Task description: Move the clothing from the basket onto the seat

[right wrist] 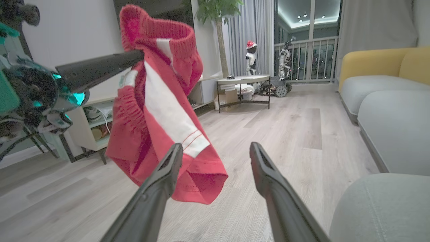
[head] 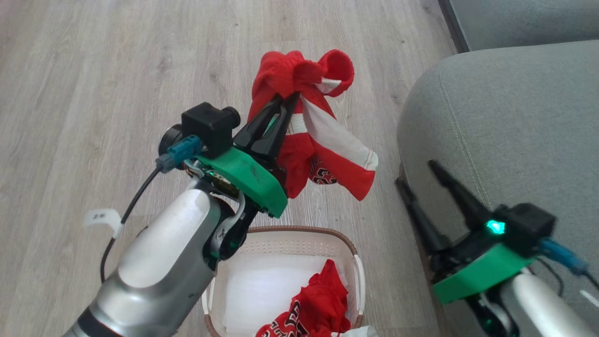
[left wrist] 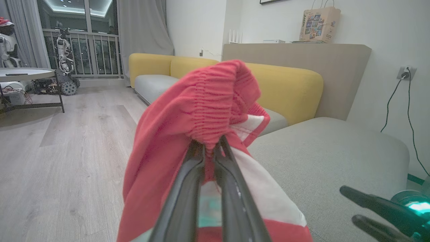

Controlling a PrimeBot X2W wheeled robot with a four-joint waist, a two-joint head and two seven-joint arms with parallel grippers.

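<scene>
My left gripper [head: 286,100] is shut on a red garment with a broad white stripe [head: 323,140], which hangs in the air above the floor, beyond the basket [head: 353,255]. Its fingers pinch the bunched waistband [left wrist: 215,111] in the left wrist view. The same garment [right wrist: 161,111] dangles left of my open right gripper [right wrist: 215,151]. A second red garment with lettering [head: 316,306] lies in the cream basket at the bottom of the head view. My right gripper [head: 416,173] stands open at the front edge of the grey seat [head: 505,117].
Wooden floor [head: 93,93] spreads to the left. A yellow-backed sofa [left wrist: 285,84] continues beyond the seat. A side table [right wrist: 243,80] and other robots [right wrist: 250,55] stand far off by the window. A shelf unit [right wrist: 94,117] lines the left wall in the right wrist view.
</scene>
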